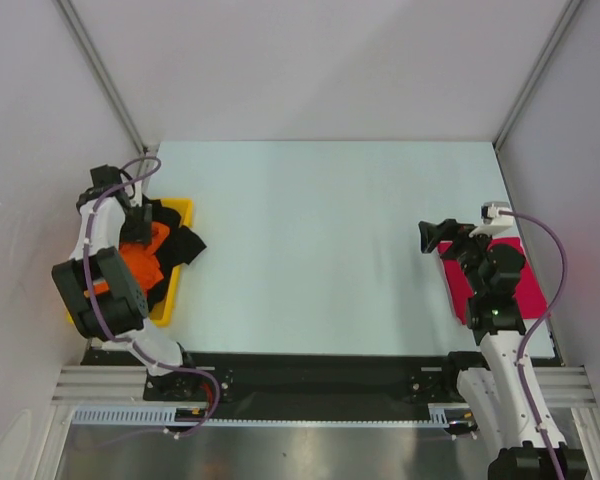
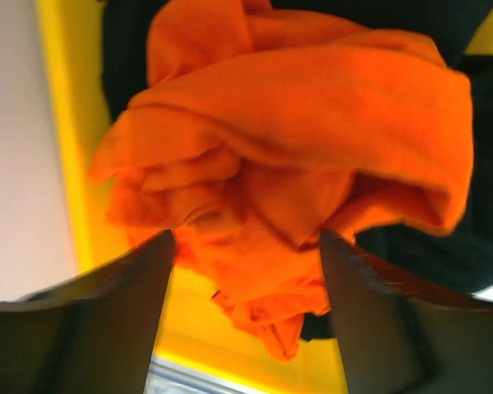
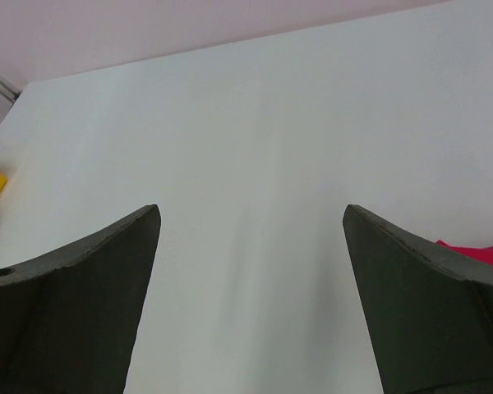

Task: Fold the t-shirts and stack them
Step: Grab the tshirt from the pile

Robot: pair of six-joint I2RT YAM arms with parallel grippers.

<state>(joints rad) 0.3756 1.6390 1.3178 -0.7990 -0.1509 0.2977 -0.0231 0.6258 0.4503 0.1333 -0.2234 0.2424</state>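
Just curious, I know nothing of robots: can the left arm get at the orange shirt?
Probably yes. The orange shirt lies uncovered on top in the tray, and the left arm holds its jaws open right over it, with nothing between.

The soft bright orange cloth t-shirt [image 2: 312,123] is all scrunched up in a lump in the yellow plastic tray [image 1: 166,300] on my left side. The soft black cloth t-shirt [image 1: 185,243] is bunched under and around it, and part of it spills over the tray's edge onto the pale table [image 1: 320,250]. The magenta-pink cloth t-shirt [image 1: 536,292] lies flat on my right side, near the front edge
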